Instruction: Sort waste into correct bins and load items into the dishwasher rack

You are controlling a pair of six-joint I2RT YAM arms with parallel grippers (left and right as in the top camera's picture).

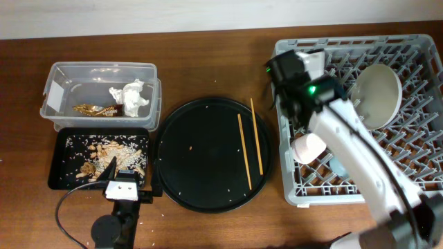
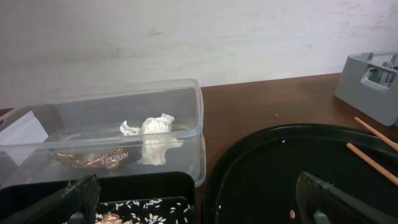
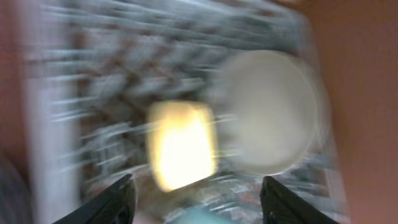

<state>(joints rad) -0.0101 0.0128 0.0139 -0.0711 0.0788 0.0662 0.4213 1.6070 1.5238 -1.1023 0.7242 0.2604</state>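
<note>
The grey dishwasher rack (image 1: 415,48) at the right holds the pale plate (image 1: 377,97), a pink cup (image 1: 308,147) and a light blue cup (image 1: 339,167) mostly hidden under my right arm. My right gripper (image 1: 285,72) hovers open and empty over the rack's far-left part. The blurred right wrist view (image 3: 198,182) shows the plate (image 3: 270,112), the yellow bowl (image 3: 183,146) and the blue cup (image 3: 205,216). Two chopsticks (image 1: 243,149) lie on the round black tray (image 1: 201,187). My left gripper (image 1: 124,181) (image 2: 196,183) is open at the black rectangular tray's (image 1: 59,180) near edge.
The clear tub (image 1: 62,72) (image 2: 186,93) holds the white tissue (image 1: 133,97) (image 2: 152,140) and the gold-brown wrapper (image 1: 93,109) (image 2: 93,158). The black rectangular tray holds food scraps (image 1: 111,155). A few crumbs lie on the round tray. A cable loops at the front left.
</note>
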